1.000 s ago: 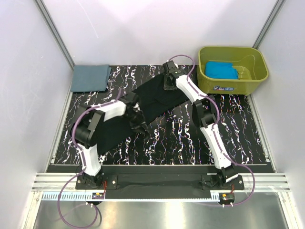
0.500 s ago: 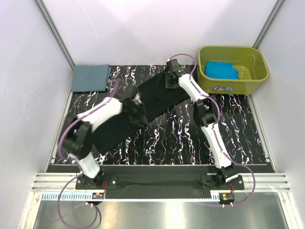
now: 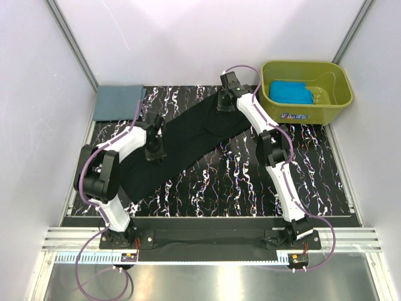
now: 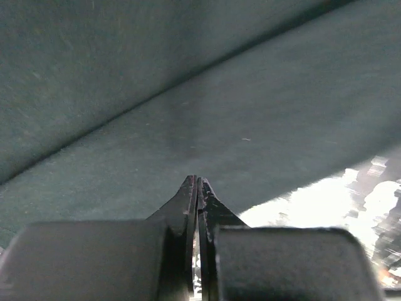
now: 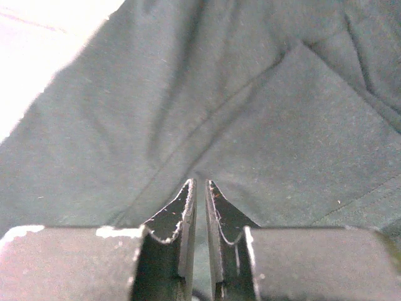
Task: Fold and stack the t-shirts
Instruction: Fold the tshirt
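The black white-veined marbled tabletop (image 3: 250, 182) carries the black t-shirt (image 3: 188, 135), spread in a long diagonal band from near left to far centre. The olive-green tub (image 3: 332, 110) stands at the far right corner. A folded slate grey-blue t-shirt (image 3: 118, 101) lies at the far left corner. The turquoise-blue t-shirt (image 3: 291, 92) sits bunched in the tub. The left gripper (image 4: 197, 183) is pressed together against the black cloth, possibly catching a fold. The right gripper (image 5: 200, 187) is slightly open over the shirt's far end.
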You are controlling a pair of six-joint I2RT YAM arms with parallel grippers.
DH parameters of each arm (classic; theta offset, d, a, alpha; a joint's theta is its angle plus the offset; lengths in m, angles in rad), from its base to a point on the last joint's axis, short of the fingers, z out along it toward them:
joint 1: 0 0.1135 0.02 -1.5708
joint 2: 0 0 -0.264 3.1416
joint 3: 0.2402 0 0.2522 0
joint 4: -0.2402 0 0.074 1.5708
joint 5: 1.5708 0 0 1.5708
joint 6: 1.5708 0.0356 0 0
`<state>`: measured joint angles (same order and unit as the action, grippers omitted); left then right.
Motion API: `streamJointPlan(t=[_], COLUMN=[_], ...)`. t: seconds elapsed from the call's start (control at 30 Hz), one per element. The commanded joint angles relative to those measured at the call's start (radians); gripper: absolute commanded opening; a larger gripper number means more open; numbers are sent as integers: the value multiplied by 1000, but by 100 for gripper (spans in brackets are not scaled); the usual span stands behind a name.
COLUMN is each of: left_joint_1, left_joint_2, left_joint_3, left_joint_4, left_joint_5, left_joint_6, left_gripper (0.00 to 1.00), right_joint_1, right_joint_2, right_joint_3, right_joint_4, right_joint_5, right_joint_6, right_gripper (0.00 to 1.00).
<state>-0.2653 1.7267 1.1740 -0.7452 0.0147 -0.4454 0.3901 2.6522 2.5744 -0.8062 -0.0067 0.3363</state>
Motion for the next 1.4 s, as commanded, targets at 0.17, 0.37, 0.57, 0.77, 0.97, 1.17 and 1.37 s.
streamJointPlan(t=[0.17,0.37,0.57,0.77,0.97,1.17,1.37], left_joint_1=[-77,-179,-324,-501,-552,-401,-129], left_joint_2=[134,132,109,99,-21,-102,-33], left_joint_3=[-39,-82,-100,12,65,197,136], left_joint_4=[81,81,112,130,119,-69,-80], left_joint_5=[-70,102,241,336,383,258,231], left_joint_6=[-79,-211,-324,-369,-404,-262,-87], left_gripper=[0,0,0,0,1,22,34], right_joint_1=[0,-7,-26,-40,-40,-39,-36], right_joint_2=[-83,-74,-60,-45,18,86,121], right_joint_3=[32,-6,-42,-74,-33,32,58], right_joint_4=[12,12,13,13,18,22,28], right_joint_5=[1,97,106,123,57,8,-81], right_joint_6=[23,29,0,-80,-129,-117,-79], right_gripper=[17,17,19,19,19,19,18])
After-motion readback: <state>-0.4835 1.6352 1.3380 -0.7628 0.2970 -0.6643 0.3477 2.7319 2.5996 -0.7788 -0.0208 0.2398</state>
